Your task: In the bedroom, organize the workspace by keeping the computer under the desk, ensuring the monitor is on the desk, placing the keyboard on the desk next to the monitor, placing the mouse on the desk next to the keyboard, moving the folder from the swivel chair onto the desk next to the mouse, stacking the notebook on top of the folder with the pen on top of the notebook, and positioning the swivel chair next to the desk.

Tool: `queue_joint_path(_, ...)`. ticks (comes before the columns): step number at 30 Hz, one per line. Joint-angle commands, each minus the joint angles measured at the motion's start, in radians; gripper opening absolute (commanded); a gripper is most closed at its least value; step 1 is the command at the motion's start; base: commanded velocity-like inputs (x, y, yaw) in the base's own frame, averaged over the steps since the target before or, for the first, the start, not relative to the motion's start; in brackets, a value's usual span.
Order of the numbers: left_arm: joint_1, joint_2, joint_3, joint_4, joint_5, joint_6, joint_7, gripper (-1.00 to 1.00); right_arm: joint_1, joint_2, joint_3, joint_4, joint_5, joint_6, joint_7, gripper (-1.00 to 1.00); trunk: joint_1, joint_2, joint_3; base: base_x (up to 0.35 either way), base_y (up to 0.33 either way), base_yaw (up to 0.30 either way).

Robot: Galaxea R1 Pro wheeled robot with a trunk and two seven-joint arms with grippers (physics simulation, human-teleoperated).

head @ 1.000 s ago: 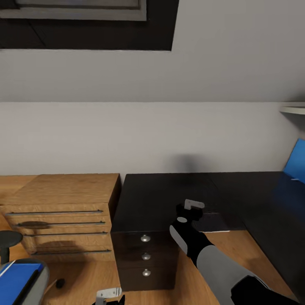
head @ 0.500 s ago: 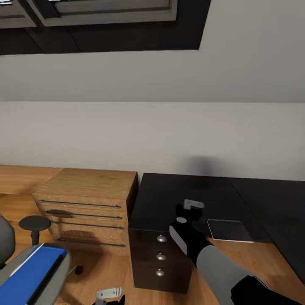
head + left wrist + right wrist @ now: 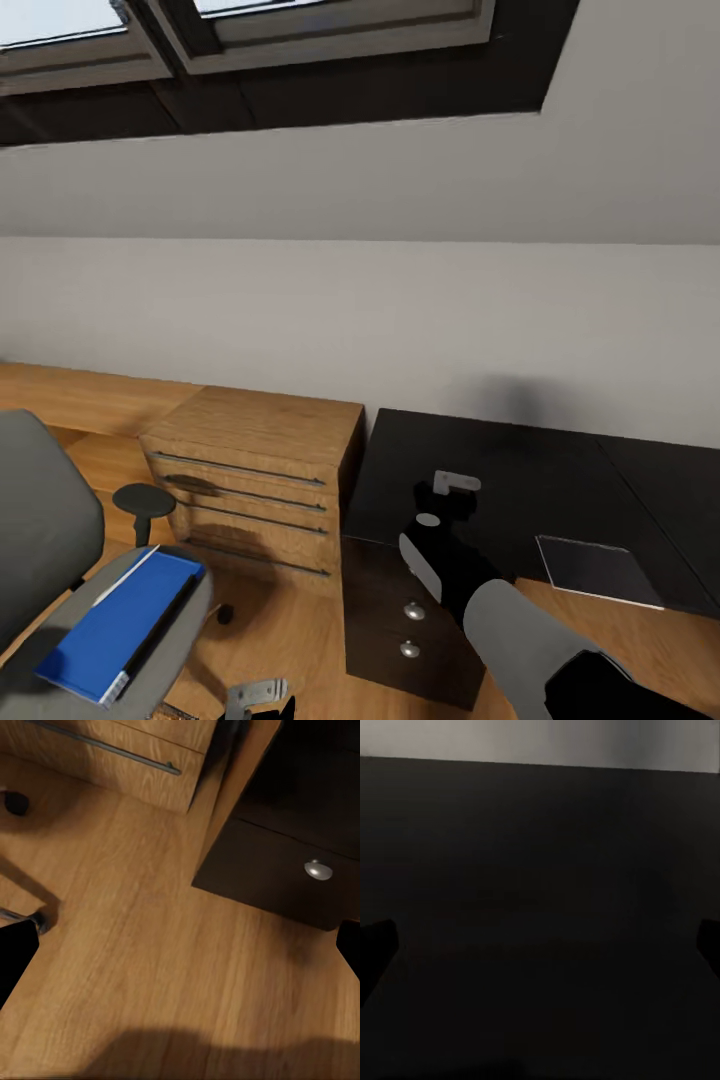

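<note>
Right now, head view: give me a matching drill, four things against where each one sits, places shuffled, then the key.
Things:
1. folder
2. notebook
3. wooden drawer unit
4. right tool

Places:
A. on the desk top, near its front edge
B. on the swivel chair seat
C. over the desk's front edge, above the black drawers
D. beside the desk, against the wall

Pairs: 1-B, 2-A, 3-D, 4-C

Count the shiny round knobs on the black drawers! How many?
2. One knob sits above the other knob on the black drawer unit under the desk. The robot's right arm may hide another.
</note>
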Motion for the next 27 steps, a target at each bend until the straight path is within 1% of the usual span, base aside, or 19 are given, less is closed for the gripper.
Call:
queue_joint_path(1,-0.002,0.001,-0.005,-0.001,0.007,-0.004,0.007,1.00,-0.001,0.000,0.005,0.001,-0.007,-0.003,-0.006,1.00,0.000,-0.001,-0.001,0.000,0.000,0.280)
queue_joint_path(27,-0.002,0.000,-0.005,0.004,0.007,-0.004,0.007,1.00,0.005,0.000,0.006,0.002,-0.008,-0.003,-0.006,1.00,0.000,-0.001,-0.001,0.000,0.000,0.281)
